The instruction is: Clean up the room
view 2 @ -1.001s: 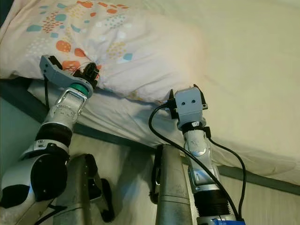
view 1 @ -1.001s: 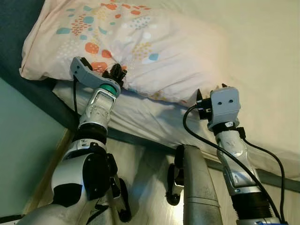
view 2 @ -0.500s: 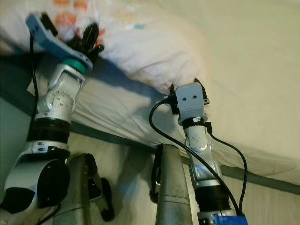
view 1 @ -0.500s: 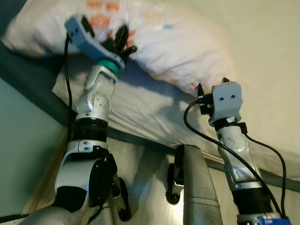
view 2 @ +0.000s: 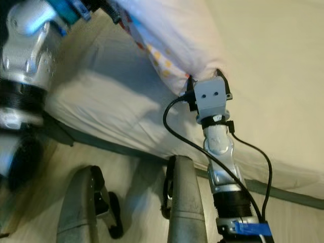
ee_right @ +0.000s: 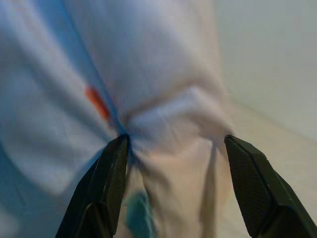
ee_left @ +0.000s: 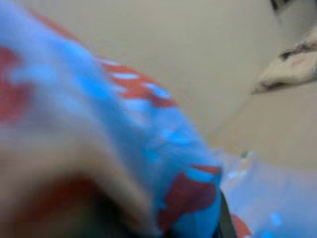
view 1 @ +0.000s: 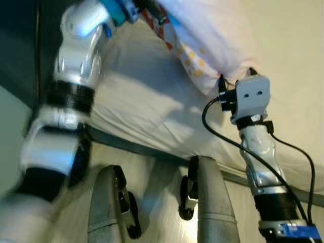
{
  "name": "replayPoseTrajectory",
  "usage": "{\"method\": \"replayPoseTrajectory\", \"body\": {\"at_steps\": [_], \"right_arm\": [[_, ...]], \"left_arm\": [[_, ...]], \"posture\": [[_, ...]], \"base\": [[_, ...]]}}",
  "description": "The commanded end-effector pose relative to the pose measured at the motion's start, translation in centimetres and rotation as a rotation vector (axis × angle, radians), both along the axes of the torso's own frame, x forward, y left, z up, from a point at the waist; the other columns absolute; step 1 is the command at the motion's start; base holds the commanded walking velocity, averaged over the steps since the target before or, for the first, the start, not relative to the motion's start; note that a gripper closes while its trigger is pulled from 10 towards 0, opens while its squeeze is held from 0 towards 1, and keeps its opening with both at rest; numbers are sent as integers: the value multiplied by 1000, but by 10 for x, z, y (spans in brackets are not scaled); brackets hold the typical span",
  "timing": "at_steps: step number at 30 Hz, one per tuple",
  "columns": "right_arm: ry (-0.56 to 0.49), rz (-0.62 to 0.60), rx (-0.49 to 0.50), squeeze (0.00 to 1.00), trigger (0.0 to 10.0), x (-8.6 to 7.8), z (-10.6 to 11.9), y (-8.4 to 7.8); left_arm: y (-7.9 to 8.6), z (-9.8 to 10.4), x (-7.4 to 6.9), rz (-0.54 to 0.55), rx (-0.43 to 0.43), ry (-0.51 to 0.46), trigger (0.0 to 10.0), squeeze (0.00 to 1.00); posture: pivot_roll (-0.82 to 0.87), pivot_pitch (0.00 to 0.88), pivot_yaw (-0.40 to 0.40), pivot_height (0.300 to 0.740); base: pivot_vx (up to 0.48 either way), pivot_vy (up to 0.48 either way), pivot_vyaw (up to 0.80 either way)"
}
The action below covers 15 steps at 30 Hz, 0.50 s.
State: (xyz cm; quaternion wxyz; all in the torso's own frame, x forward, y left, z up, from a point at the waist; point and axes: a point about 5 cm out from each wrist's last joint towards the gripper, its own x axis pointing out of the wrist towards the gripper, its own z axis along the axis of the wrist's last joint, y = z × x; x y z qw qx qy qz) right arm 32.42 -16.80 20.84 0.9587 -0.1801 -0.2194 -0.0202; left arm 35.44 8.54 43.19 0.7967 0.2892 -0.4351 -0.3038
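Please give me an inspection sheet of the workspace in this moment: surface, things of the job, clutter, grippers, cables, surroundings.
Surface: bed with a pale sheet, wrinkled near the edge.
Job's things: pillow with coloured dots, lifted at one end and hanging tilted above the bed.
Clutter: a crumpled patterned cloth farther off on the bed.
Grippers: left gripper at the pillow's raised end, blurred by motion, fingers not clear; right gripper holding the pillow's lower corner between its fingers.
Cables: black cable looping along the right arm.
Surroundings: dark bed frame, light wooden floor, robot's own legs below.
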Motion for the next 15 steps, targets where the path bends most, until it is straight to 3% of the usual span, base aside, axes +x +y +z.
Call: {"method": "replayPoseTrajectory", "body": {"at_steps": [1,2,5,6,7,9,12,15], "right_arm": [[49,-25,-4,0,10000,-1,-12,-5],[48,-24,-2,0,10000,-2,-12,-4],[48,-24,-1,0,10000,-3,-13,-4],[50,-23,0,0,10000,-4,-14,-3],[50,-23,0,0,10000,-4,-14,-3],[56,-25,1,0,10000,-7,-17,-4],[58,-25,1,0,10000,-7,-18,-5],[60,-24,3,0,10000,-7,-18,-4]], "left_arm": [[-4,27,-13,76,44,-201,9333,0],[-2,36,-11,146,32,-230,9647,0],[0,42,-11,192,26,-249,9647,0],[6,57,-11,289,-8,-297,10000,0],[6,57,-11,289,-8,-297,10000,0],[21,80,-13,434,-73,-360,10000,0],[26,85,-13,497,-70,-398,10000,0],[34,91,-12,644,-50,-509,10000,0]], "posture": [[-74,259,71,570],[-75,260,72,570],[-75,260,72,570],[-79,265,77,570],[-79,265,77,570],[-78,267,76,570],[-78,268,76,570],[-74,269,79,570]], "base": [[0,0,0],[0,0,0],[0,0,0],[0,0,0],[0,0,0],[0,0,0],[0,0,0],[0,0,0]]}}
